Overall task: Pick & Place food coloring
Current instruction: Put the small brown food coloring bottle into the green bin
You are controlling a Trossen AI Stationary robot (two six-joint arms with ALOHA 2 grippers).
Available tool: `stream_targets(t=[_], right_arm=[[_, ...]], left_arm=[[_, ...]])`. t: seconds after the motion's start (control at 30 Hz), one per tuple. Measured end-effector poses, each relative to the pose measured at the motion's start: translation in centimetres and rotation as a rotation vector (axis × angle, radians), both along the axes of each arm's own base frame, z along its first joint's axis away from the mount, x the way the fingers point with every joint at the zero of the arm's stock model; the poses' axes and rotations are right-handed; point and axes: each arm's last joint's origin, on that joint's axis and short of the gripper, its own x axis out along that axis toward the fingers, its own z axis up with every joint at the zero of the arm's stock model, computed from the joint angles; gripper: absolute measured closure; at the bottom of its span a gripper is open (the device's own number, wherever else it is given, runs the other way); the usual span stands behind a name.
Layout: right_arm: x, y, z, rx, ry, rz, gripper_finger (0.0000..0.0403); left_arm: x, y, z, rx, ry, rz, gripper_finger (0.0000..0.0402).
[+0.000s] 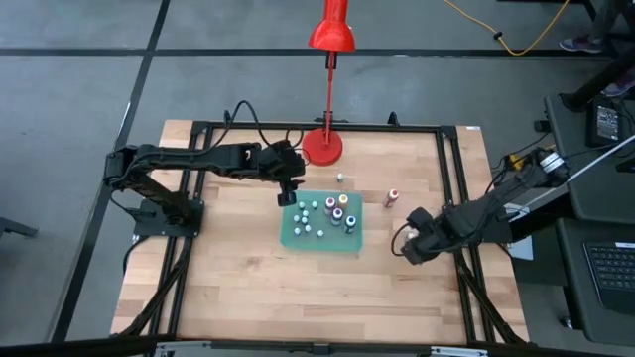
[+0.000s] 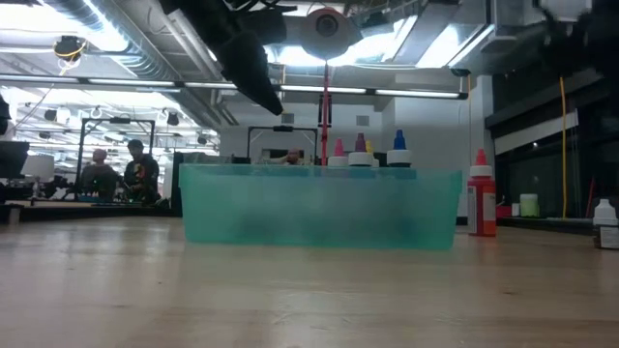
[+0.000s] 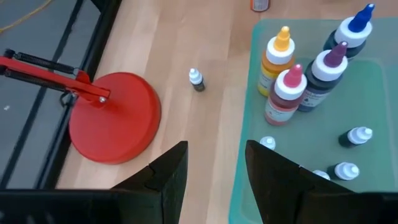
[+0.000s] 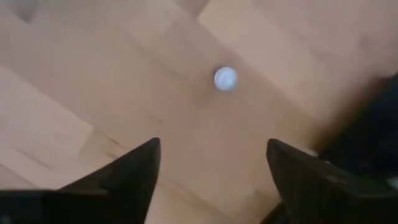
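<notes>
Several food coloring bottles stand or lie in a green tray [image 1: 298, 236] at mid-table. The tall ones have yellow [image 3: 278, 59], pink, purple and blue caps. A tiny white-capped bottle [image 3: 196, 79] stands on the wood beside the lamp base. A red-capped one [image 1: 392, 198] stands right of the tray. My left gripper [image 3: 216, 146] hangs open over the tray's far left corner [image 1: 290, 190], with nothing between its fingers. My right gripper [image 1: 409, 245] points down, open, over the wood right of the tray. A small white cap [image 4: 225, 78] shows below it, beyond its fingertips and untouched.
A red lamp stands on its round base [image 1: 321, 147] at the table's far edge, its pole rising beyond the tray. Black frame rails [image 1: 451, 198] run around the tabletop. Bare wood lies along the near half [image 1: 298, 297]. People sit in the room behind [image 2: 135, 169].
</notes>
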Motion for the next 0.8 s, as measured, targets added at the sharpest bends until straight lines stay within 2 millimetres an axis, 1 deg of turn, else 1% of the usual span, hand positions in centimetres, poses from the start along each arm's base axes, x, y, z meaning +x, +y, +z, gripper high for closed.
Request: stream_targets(t=[0.07,0.13,0.2,0.4,0.63,0.8], right_arm=[[0.2,-0.4,-1.6,0.037,-0.002,-0.023,0.0098],[0.6,-0.9,-2.8,0.052,-0.031,-0.050,0.0094],[0.7,-1.5,-3.6,0.046,-0.032,-0.083,0.0096],[0.4,-3.2,-5.0,0.016,0.016,-0.153,0.0110],[0.9,-3.7,-6.6,0.052,-0.066,-0.136,0.0127],[0.2,-4.1,-7.2,0.044,-0.013,-0.147,0.0150]], left_arm=[[0.0,-0.1,0.0,-0.012,-0.003,-0.004,0.0245],[0.0,-0.1,0.0,-0.030,-0.008,-0.001,0.0245],[0.0,-0.2,0.0,-0.042,-0.012,0.004,0.0245],[0.2,-0.8,0.0,-0.069,-0.020,-0.008,0.0245],[0.3,-1.1,0.0,-0.100,-0.038,0.025,0.0245],[0.3,-1.1,0.0,-0.121,-0.047,0.051,0.0245]])
